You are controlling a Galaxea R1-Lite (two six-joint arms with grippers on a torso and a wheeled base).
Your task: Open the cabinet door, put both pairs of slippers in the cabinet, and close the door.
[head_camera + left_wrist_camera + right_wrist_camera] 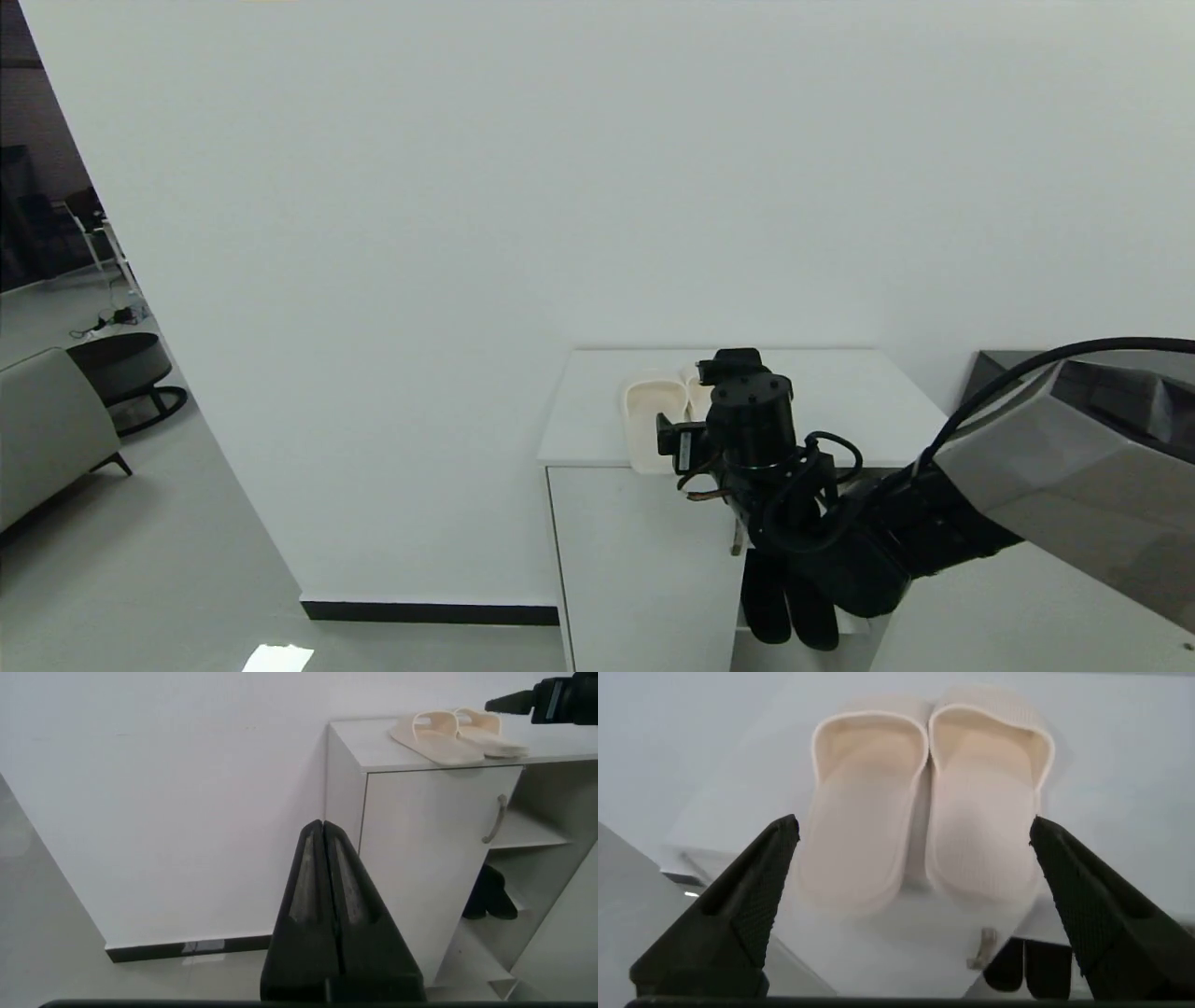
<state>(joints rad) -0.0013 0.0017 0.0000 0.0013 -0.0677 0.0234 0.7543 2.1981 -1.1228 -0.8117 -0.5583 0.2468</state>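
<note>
- We are finding the right gripper [913, 826] spread wide, lined up on the 2 cream slippers [455, 735] atop the cabinet [420, 849], likely for grasping.
- We are noting the black slippers [492, 896] sitting inside.
- We are seeing the left gripper [322, 835] closed, empty, apart.

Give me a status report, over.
Left gripper shut, empty. Right gripper open, poised at cream slippers on cabinet top. Dark slippers inside. Nothing in the way.

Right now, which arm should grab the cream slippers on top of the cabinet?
Right. The right gripper is open and faces the cream slippers on the cabinet from close by. The left gripper is shut and farther off, to the cabinet's side.
</note>
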